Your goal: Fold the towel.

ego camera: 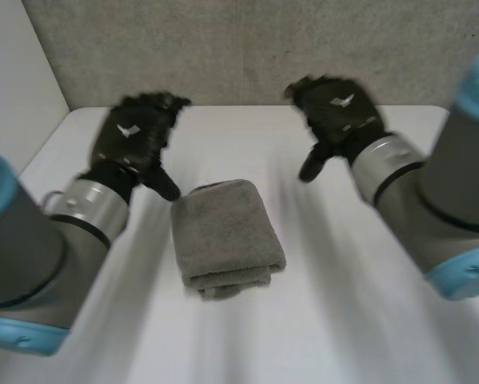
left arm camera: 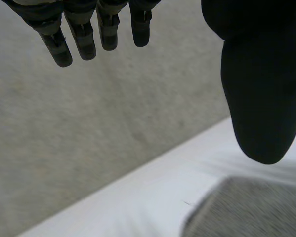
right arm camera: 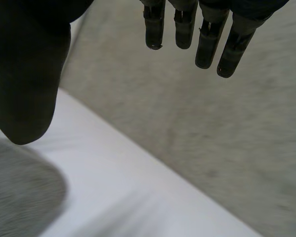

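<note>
Now | left hand (ego camera: 135,132): fingers are spread, nothing is held | towel (ego camera: 227,236): is laid folded on the table (ego camera: 367,320) between the hands, just beside the left thumb, long axis judged to run away from the robot | right hand (ego camera: 339,120): fingers are spread, nothing is held, is set farther off.

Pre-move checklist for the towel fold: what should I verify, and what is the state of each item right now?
1. Left hand empty, fingers straight: ok.
2. Right hand empty, fingers straight: ok.
3. Towel folded into a compact stack: ok.
4. Both hands clear of the towel, one on each side, no contact: ok.
5. Towel fully on the table, away from its edges: ok.
6. Layers flush at the towel's near end: cannot tell, as the stacked edges look slightly uneven there.
</note>
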Motion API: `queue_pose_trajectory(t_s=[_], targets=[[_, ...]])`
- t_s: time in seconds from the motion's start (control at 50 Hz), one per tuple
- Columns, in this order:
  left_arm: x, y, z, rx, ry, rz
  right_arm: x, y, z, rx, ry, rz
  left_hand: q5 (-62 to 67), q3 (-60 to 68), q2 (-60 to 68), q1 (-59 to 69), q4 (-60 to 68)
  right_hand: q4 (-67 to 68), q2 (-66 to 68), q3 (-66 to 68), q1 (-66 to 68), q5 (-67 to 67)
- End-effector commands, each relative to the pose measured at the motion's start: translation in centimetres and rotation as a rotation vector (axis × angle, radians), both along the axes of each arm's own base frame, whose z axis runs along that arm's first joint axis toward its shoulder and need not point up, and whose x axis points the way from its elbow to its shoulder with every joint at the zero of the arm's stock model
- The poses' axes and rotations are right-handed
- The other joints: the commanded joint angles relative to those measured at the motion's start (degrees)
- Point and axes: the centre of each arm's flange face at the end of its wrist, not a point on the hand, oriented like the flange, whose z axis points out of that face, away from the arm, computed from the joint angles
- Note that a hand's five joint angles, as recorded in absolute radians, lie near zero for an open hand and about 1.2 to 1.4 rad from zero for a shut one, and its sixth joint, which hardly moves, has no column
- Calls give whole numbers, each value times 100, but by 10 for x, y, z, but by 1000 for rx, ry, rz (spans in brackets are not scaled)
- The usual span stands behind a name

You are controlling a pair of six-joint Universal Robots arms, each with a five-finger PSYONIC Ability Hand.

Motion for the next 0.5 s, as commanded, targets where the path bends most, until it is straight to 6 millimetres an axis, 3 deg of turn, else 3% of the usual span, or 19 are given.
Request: queue_pose_trajectory(t_s=[0.02, 0.22, 0.5], targets=[[29, 13, 31, 3, 7, 119, -32, 5, 14, 11, 12, -137, -140, 51, 47, 32, 49, -484, -408, -394, -310, -345], [36, 18, 33, 33, 23, 130, -56, 6, 10, 35, 27, -198, -140, 51, 47, 32, 49, -484, -408, -394, -310, -345], [39, 16, 34, 38, 43, 139, -57, 4, 9, 20, 9, -204, -140, 51, 47, 32, 49, -484, -408, -394, -310, -345]])
